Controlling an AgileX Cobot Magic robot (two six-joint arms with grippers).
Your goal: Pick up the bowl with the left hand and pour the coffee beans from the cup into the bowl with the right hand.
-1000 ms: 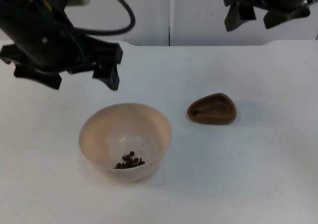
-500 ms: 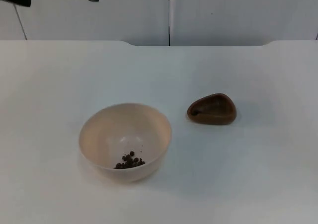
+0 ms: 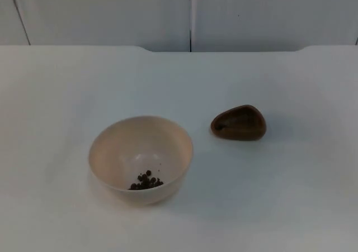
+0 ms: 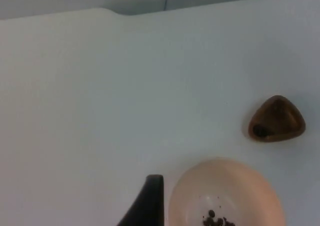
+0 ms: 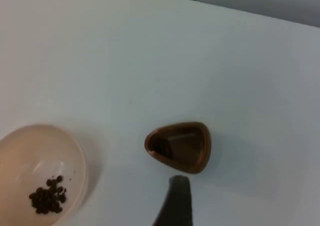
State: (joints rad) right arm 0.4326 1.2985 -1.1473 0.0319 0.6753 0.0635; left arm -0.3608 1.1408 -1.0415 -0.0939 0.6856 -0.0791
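Top view: bowl with beans and emptied cup sit mid-table, so little can spill; whether either claw is clenched I cannot tell.

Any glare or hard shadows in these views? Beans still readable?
Top view: even light, no glare, a soft shadow right of the bowl; the beans are distinct. Left wrist view: softer, the beans clump together, the cup has a faint shadow. Right wrist view: the cup interior is dark, the beans still separable.
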